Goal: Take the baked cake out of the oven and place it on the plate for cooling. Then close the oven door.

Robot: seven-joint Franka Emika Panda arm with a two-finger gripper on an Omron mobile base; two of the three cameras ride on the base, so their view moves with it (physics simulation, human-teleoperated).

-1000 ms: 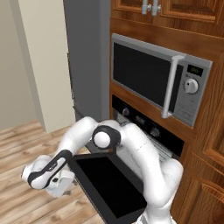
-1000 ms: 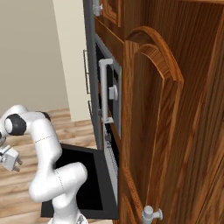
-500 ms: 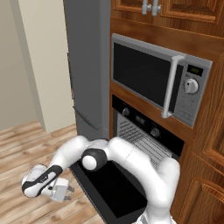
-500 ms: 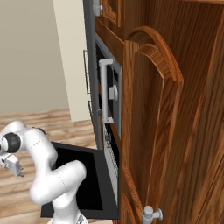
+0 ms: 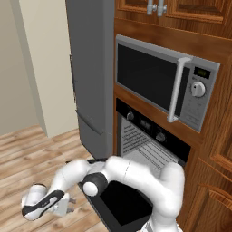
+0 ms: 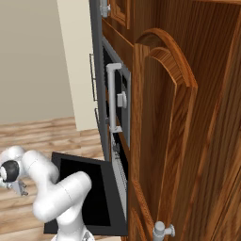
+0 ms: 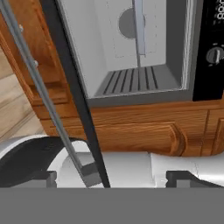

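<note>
The black oven (image 5: 149, 141) stands open under the microwave, its wire racks showing in the pale cavity (image 7: 131, 81). Its control strip with a round knob (image 7: 214, 55) runs down the right of the hand view. The oven door (image 5: 121, 205) lies folded down flat, a black panel (image 6: 88, 194); in the hand view its dark edge (image 7: 73, 87) and grey bar handle (image 7: 38, 89) cross slantwise. My gripper (image 5: 69, 206) hangs low, left of the door and near the floor, also seen at the left edge of the right base view (image 6: 19, 187). It looks open and empty. The baked cake is out of view.
A silver-framed microwave (image 5: 163, 81) with an upright handle (image 6: 112, 99) sits above the oven. A tall grey fridge (image 5: 90, 68) stands to the left. A wooden cabinet door (image 6: 188, 141) is close on the right. Wood floor (image 5: 31, 149) lies open to the left.
The arm has folded lower, its elbow dropping in front of the open door. The hand has sunk a little toward the floor, left of the door.
</note>
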